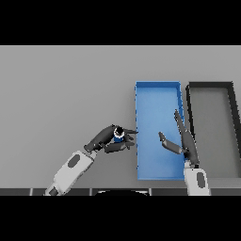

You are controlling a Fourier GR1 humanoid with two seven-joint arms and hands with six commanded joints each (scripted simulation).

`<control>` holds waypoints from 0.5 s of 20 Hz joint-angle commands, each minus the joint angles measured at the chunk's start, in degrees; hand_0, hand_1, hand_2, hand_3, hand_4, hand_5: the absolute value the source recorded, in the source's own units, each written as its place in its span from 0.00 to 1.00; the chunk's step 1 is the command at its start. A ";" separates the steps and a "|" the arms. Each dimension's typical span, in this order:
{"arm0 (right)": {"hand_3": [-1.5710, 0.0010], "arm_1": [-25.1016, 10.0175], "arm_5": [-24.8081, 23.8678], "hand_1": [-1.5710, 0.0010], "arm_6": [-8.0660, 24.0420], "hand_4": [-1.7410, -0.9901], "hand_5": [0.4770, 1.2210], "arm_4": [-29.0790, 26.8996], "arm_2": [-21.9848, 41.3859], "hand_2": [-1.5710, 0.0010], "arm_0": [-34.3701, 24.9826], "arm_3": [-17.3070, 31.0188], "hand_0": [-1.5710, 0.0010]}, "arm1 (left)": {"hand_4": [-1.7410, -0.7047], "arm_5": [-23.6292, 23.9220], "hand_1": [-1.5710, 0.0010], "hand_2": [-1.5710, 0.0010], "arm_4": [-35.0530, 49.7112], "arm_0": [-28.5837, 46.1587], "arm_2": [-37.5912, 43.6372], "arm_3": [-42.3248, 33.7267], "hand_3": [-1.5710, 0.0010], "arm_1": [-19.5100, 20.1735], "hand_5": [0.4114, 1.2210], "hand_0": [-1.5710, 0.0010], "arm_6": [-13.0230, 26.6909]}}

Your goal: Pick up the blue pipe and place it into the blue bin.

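The left hand (107,139) has its fingers and thumb curled round the blue pipe (118,135), apparently lifted, just left of the blue bin (158,88). The right hand (182,141) is spread with straight fingers over the bin's right side. Beyond its fingertips, to the right, sits a dark bin (210,84).

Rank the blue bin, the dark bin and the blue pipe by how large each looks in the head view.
1. and 2. blue bin and dark bin: they look alike in size, so I won't rank one over the other.
3. blue pipe: by far the smallest, mostly hidden in the left hand.
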 commanded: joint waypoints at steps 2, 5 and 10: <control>1.00 -0.21 0.29 1.00 -0.88 0.70 0.22 -0.22 -0.13 1.00 0.32 -0.01 1.00 | 0.02 -0.35 0.01 0.01 0.10 0.06 -0.53 -1.86 0.08 0.58 0.99 0.01 1.74; 1.00 0.07 0.08 1.00 -1.37 0.73 0.21 0.24 0.10 1.00 1.07 0.12 1.00 | 0.01 -0.60 0.00 0.00 0.20 -0.59 -1.61 -3.77 0.08 -0.01 1.00 0.01 4.60; 1.00 -0.02 0.73 1.00 -1.51 0.75 0.20 -0.73 -0.10 1.00 2.50 -0.56 1.00 | 0.01 -1.01 0.00 0.00 0.16 -0.80 -1.62 -3.34 0.08 -0.37 1.00 0.00 6.23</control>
